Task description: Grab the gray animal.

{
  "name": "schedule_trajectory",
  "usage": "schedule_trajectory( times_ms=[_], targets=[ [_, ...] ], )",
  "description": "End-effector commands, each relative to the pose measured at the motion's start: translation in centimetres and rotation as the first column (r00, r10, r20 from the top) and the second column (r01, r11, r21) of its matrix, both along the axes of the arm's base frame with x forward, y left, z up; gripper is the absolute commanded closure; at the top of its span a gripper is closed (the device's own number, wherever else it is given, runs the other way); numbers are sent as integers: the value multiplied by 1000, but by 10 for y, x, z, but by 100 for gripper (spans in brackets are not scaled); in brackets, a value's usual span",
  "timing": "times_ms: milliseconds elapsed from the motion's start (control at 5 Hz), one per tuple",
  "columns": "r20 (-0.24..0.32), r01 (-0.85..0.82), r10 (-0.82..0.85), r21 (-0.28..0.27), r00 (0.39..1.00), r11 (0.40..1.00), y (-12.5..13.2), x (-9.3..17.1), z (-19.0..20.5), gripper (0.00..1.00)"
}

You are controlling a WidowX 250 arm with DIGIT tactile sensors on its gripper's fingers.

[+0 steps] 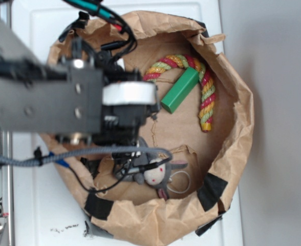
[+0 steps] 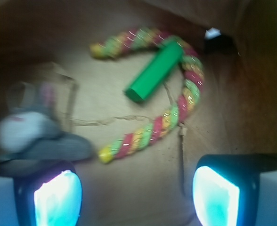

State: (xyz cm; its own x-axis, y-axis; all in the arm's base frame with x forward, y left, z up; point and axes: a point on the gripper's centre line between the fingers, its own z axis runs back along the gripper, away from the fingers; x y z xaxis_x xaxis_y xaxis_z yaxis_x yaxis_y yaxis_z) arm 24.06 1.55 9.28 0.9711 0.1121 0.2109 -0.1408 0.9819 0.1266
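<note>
From the exterior view, the small dark gray plush animal (image 1: 155, 173) lies low in the crumpled brown paper bag (image 1: 232, 133), near its bottom wall. Its long axis runs roughly left to right, with the round cream face with red dots in the middle, gray ears poking right and a thin loop just past them. The body end is mostly buried under the robot's black wiring and gray braided cable (image 1: 79, 155), so I can't really make out the limbs. The gripper itself is hidden under the arm here. Further up sit a green rectangular block (image 1: 179, 90) and a curved red-yellow-green twisted rope (image 1: 201, 84), the block touching the rope.

In the wrist view everything's blurry. The gripper (image 2: 136, 190) has its two glowing teal fingertips (image 2: 57, 200) spread wide, nothing between them. The animal (image 2: 32, 134) is a smeared blob at the left edge, just above the left fingertip, pale face toward the left and gray body stretching right; whether it touches the fingertip I can't tell. The block (image 2: 153, 73) and rope (image 2: 171, 115) lie beyond.
</note>
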Motion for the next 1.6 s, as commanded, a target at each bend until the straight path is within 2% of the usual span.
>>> schedule_trajectory(
  times_ms=[0,200,400,600,800,1000,1200,1400],
  targets=[
    [-51,90,-94,-67,994,994,-24,-1,-20,0],
    [-104,105,-120,-141,987,984,-37,2,-26,0],
    [-98,102,-120,-174,988,979,-48,9,-35,0],
    [-86,81,-95,-157,992,984,-60,18,-43,0],
    [-75,80,-94,-175,993,981,-70,24,-42,0],
    [-79,47,-59,-140,995,989,-80,38,-52,0],
    [-91,-9,-3,-137,996,991,-78,50,-56,100],
    [-79,-29,18,-138,997,990,-72,58,-53,100]
  ],
)
